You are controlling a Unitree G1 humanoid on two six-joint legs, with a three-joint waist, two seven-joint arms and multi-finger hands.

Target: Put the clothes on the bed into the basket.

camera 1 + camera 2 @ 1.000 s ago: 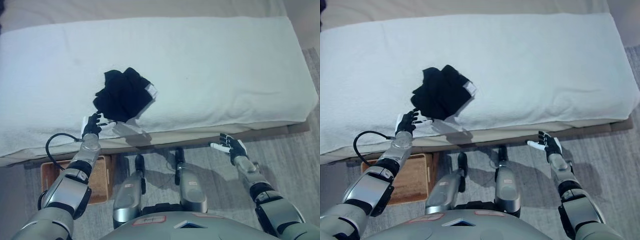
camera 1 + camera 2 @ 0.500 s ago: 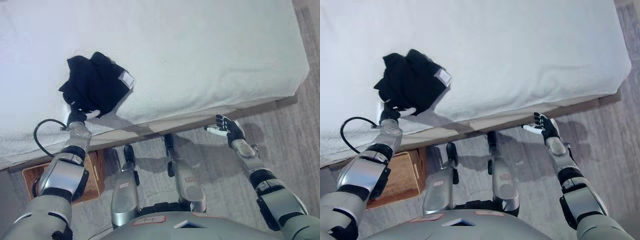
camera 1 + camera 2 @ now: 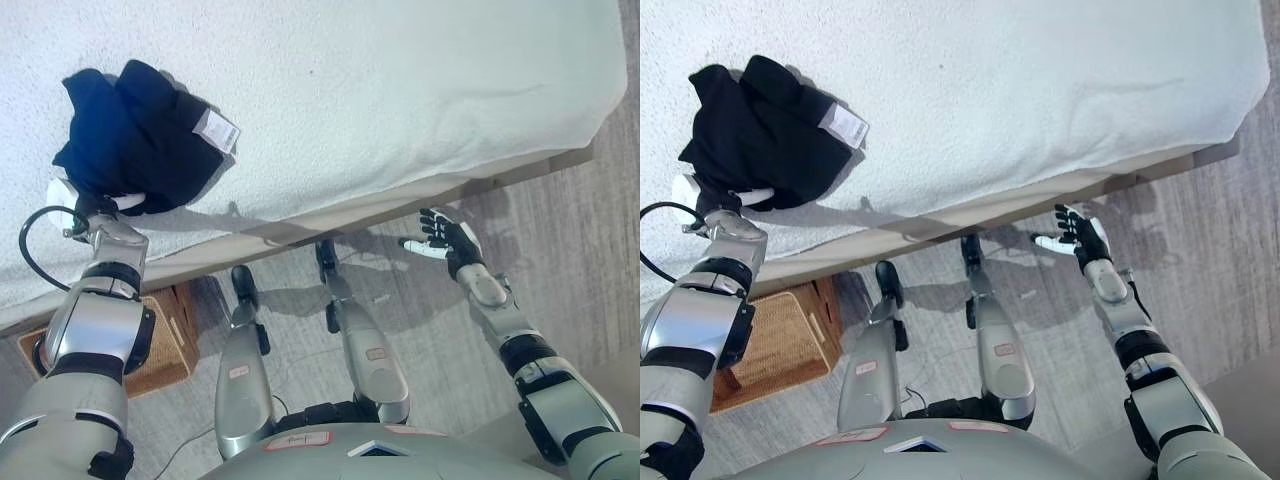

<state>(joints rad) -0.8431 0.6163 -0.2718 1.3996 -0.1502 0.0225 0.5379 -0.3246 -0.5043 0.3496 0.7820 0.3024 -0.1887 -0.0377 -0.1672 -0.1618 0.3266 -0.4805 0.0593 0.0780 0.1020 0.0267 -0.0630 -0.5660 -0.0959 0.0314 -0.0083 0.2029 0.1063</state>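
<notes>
Your wide bed with its white towelling cover (image 3: 400,90) fills the upper part of both views, its near edge running from lower left up to the right, with a beige base strip below it. Beneath that edge lies grey wood-grain floor (image 3: 580,250), open on the right side around your right arm.

The crumpled black garment with a white label (image 3: 135,140) sits on the bed close to the near edge, at the left of the view. Bare white cover stretches away to its right and beyond it.

Your woven brown wicker basket (image 3: 780,335) stands on the floor under the left part of the bed edge, just beside your left forearm and partly hidden by it.

Your left hand (image 3: 95,207) is at the garment's lower edge, touching the dark cloth. A white fingertip (image 3: 758,196) shows lying against the fabric, but the rest of the fingers blend into the cloth, so you cannot tell whether they have closed on it.

Your right hand (image 3: 445,237) hangs over the floor just below the bed edge, well apart from the garment, fingers spread and relaxed, holding nothing.
</notes>
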